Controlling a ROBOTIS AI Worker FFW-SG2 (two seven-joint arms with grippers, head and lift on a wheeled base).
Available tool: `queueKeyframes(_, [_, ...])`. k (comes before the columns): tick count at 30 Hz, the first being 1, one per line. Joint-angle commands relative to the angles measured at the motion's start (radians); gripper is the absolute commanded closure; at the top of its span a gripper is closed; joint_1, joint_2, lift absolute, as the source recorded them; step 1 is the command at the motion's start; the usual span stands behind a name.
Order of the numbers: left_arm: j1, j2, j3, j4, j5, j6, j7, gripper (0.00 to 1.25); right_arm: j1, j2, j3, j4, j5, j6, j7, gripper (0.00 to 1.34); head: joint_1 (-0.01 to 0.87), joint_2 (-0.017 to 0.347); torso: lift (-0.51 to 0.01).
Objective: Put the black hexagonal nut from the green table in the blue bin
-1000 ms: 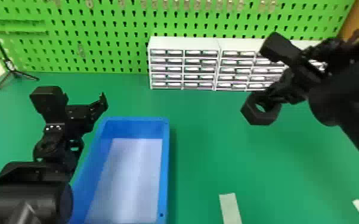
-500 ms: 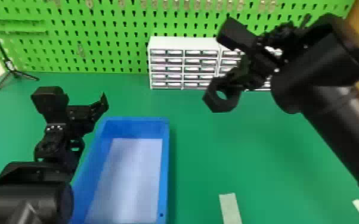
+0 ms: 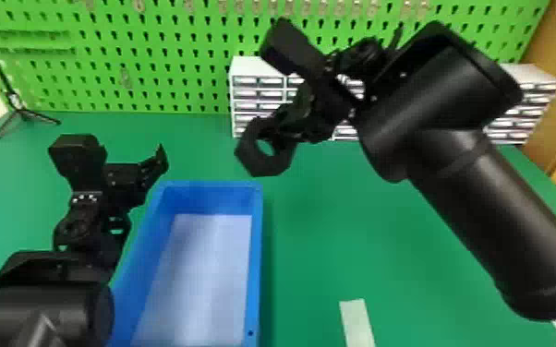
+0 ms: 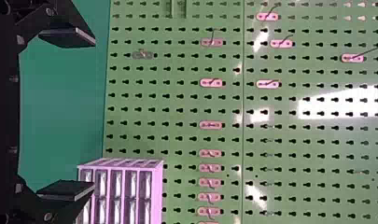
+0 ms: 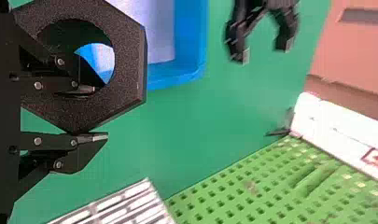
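1. Leftward travel marks the head view: since the earlier frame the right hand has brought the black hexagonal nut from farther right to near the far right corner of the blue bin. The step in hand looks to be the carry. Next, I judge, the nut must come over the bin, nearer the robot, then be lowered and let go; released too soon, it could strike the rim. It hangs at the tips of the right hand, raised above the green surface. The left hand is parked beside the bin's left side.

2. Left wrist view: the left hand's fingers stand wide apart with nothing between them, facing the pegboard.

3. Right wrist view: the right hand is closed on one wall of the nut, one finger inside the hole and the other against the outer side. The bin lies beyond, partly seen through the hole, so the grip seems sound enough for the drop.
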Motion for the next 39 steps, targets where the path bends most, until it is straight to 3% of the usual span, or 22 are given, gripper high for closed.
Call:
queueKeyframes(1, [-0.003, 0.0, -0.001, 0.0, -0.002, 0.0, 0.0, 0.2, 0.015, 0.023, 0.037, 0.001, -0.097, -0.017, -0.05, 0.96, 0.686, 0.028, -0.096])
queueKeyframes(11, [-0.007, 0.0, -0.004, 0.003, 0.0, 0.0, 0.003, 0.2, 0.035, 0.029, 0.115, 0.032, -0.315, -0.068, -0.184, 0.96, 0.686, 0.028, -0.096])
queueKeyframes(19, [-0.006, 0.0, -0.004, 0.003, 0.001, 0.0, 0.005, 0.2, 0.052, 0.035, 0.143, 0.084, -0.433, -0.112, -0.227, 0.96, 0.686, 0.028, -0.096])
queueKeyframes(39, [-0.006, 0.0, -0.004, 0.003, 0.003, 0.0, 0.005, 0.2, 0.069, 0.029, 0.152, 0.11, -0.491, -0.143, -0.273, 0.96, 0.686, 0.028, -0.096])
